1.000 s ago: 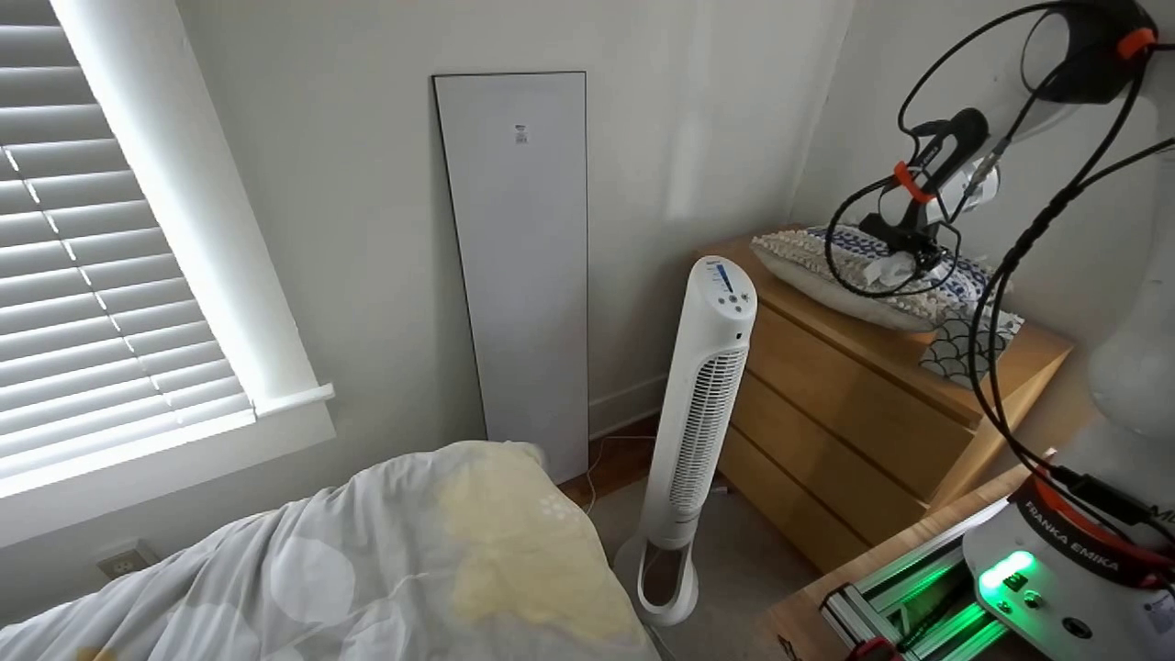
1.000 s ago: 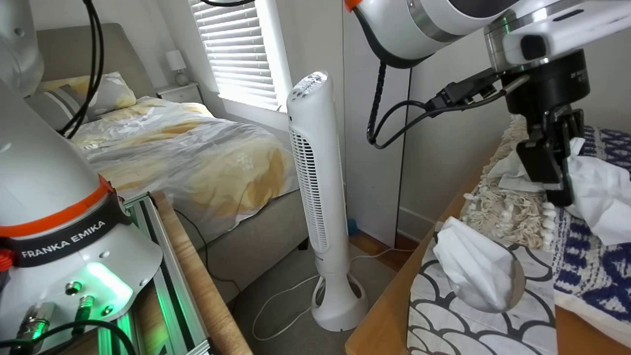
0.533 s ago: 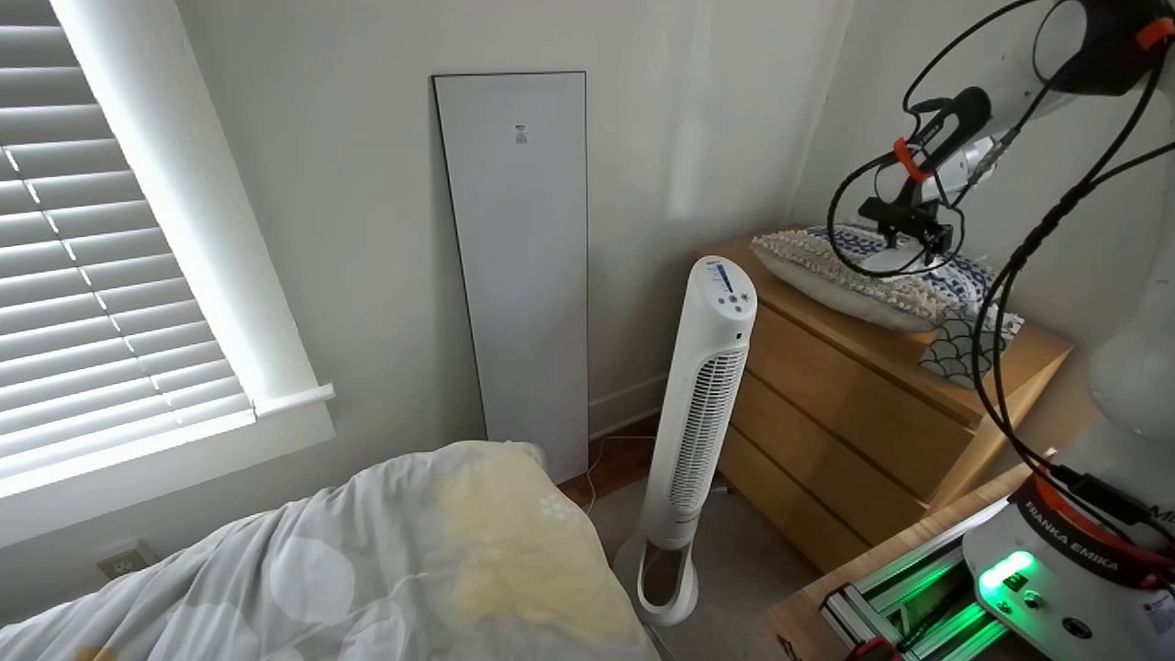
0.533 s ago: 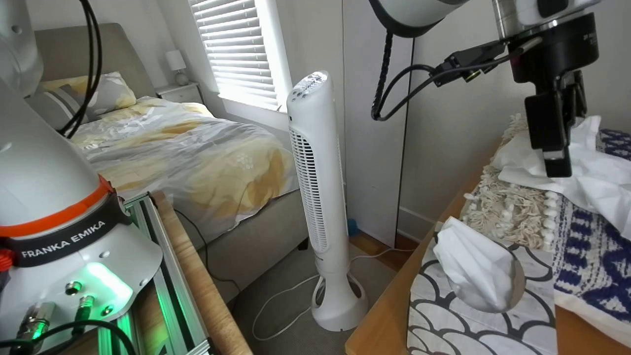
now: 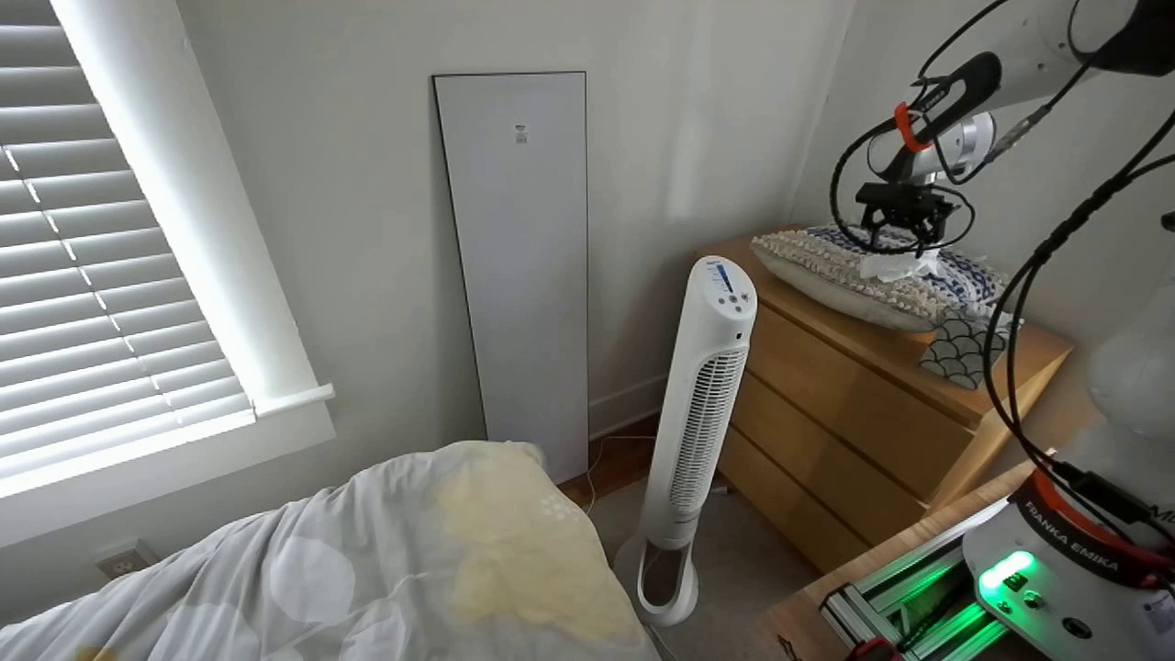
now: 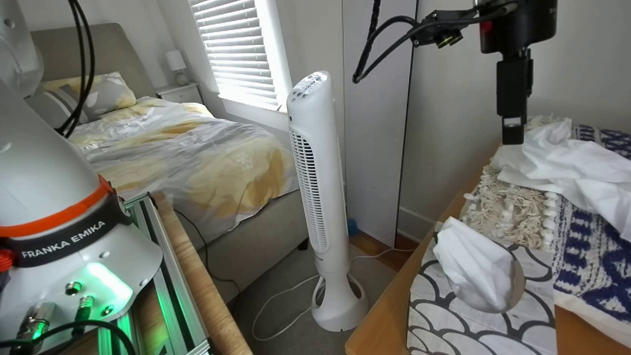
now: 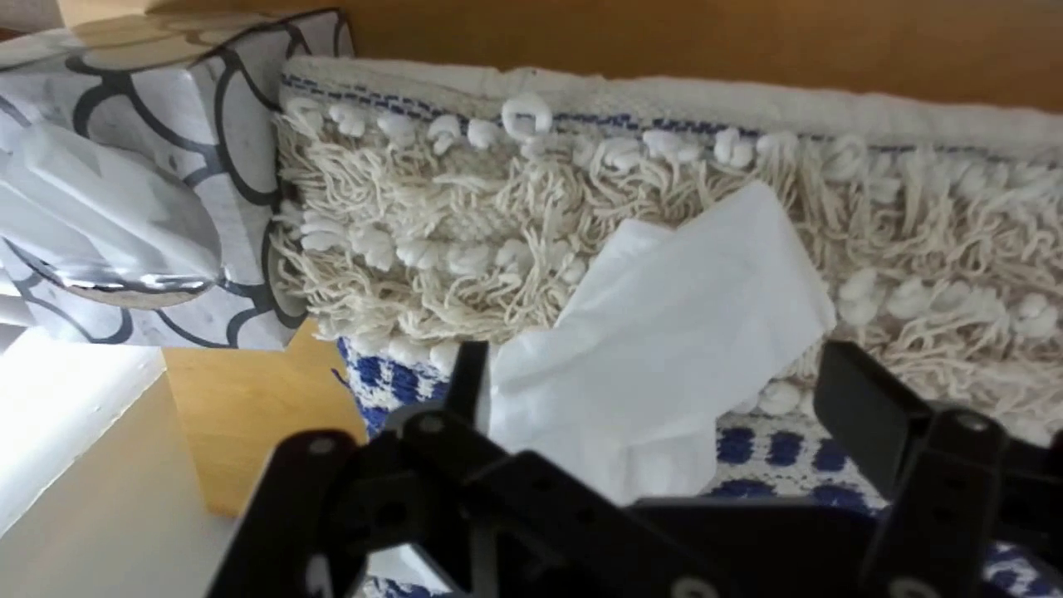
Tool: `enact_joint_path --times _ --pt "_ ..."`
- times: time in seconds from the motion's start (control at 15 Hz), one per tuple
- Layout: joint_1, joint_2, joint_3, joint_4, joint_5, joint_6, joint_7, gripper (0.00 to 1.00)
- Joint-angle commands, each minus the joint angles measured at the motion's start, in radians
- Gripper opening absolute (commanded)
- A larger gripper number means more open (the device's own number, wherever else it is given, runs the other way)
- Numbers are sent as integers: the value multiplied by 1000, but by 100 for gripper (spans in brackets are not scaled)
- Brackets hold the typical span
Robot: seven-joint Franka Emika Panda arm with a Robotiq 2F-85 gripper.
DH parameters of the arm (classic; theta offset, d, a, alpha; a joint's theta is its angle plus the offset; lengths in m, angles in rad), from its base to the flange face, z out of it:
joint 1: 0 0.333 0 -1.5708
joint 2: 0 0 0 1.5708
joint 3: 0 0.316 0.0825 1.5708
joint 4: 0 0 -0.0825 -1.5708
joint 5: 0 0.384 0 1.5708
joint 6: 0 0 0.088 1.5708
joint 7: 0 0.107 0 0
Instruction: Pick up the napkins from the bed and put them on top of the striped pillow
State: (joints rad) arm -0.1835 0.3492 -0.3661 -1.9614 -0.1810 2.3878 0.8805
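Observation:
The napkins [image 6: 567,158], limp white sheets, lie loosely spread over the striped pillow [image 6: 586,266], a cream-fringed cushion with dark blue patterned bands on the dresser. In the wrist view the white napkin sheet [image 7: 664,332] covers the fringe and part of the blue band. My gripper [image 7: 654,374] is open above it, jaws wide apart on either side, gripping nothing. In an exterior view the gripper [image 5: 904,246] hangs just over the pillow, pointing down. The bed [image 6: 236,148], with its white, grey and yellow cover, stands well away across the room.
A tissue box [image 6: 429,330] with a white tissue sticking out sits beside the pillow on the wooden dresser [image 5: 826,431]. A tall white tower fan [image 6: 320,207] stands between bed and dresser. A white panel [image 5: 523,275] leans against the wall.
The jaws have opened and let go of the napkins, which stay on the pillow. My gripper has risen from among them and now points more straight down.

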Motion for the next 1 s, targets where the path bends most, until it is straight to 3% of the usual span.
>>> enact_joint_path --times 0.0,0.47,0.93 --pt "-17 -123 55 -106 76 -41 -166 100" --pt "5 -404 123 -325 117 -142 -484 100" --pt "-3 -675 142 -461 111 -344 -854 100"
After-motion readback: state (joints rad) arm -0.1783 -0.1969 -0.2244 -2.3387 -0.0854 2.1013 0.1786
